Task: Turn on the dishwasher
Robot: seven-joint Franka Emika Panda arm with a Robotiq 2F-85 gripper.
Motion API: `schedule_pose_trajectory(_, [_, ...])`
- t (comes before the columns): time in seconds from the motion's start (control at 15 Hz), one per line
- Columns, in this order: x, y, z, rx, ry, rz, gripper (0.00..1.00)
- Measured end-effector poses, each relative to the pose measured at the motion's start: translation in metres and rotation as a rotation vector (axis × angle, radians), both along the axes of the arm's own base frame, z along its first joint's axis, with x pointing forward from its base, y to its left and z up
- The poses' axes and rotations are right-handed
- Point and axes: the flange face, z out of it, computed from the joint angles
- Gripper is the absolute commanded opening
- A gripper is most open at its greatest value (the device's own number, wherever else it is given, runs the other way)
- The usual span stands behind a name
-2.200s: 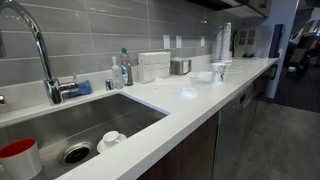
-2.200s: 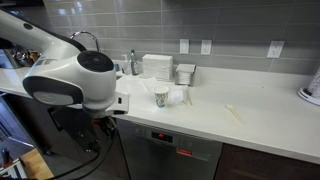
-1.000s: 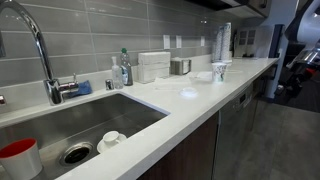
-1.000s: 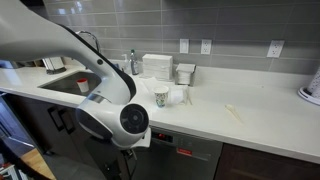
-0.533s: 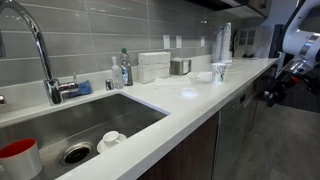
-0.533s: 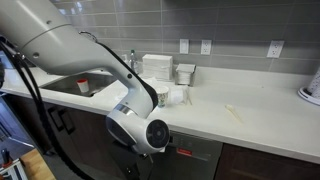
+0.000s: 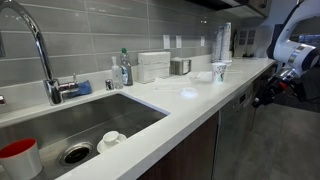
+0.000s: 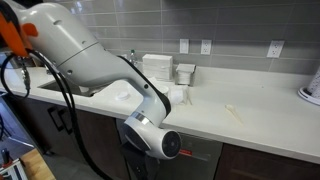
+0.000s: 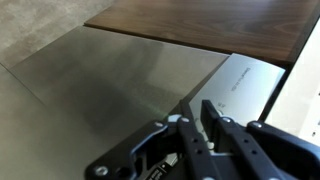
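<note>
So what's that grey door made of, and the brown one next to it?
The dishwasher front looks like brushed metal, probably stainless steel: grey, with fine streaks and a soft sheen. The brown cabinet door looks like wood or veneer, showing grain.

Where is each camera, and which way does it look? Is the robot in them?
Exterior view by the sink: looks along the white counter; the arm shows at the far end.
Exterior view in front of the counter: faces the tiled wall; the arm fills the left and middle.
Wrist view: close to the dishwasher, with the shut gripper at the bottom.
Shared: both exterior views show the counter and arm; the dishwasher also appears in an exterior view.
</note>
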Motion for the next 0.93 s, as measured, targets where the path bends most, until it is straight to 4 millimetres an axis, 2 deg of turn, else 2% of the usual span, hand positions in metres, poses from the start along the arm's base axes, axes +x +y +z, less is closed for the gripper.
schedule_pose_trajectory(0.47, [0.014, -0.006, -0.025, 0.073, 0.04, -0.09, 0.0])
schedule_pose_trajectory(0.93, [0.027, -0.007, -0.032, 0.124, 0.106, -0.216, 0.0])
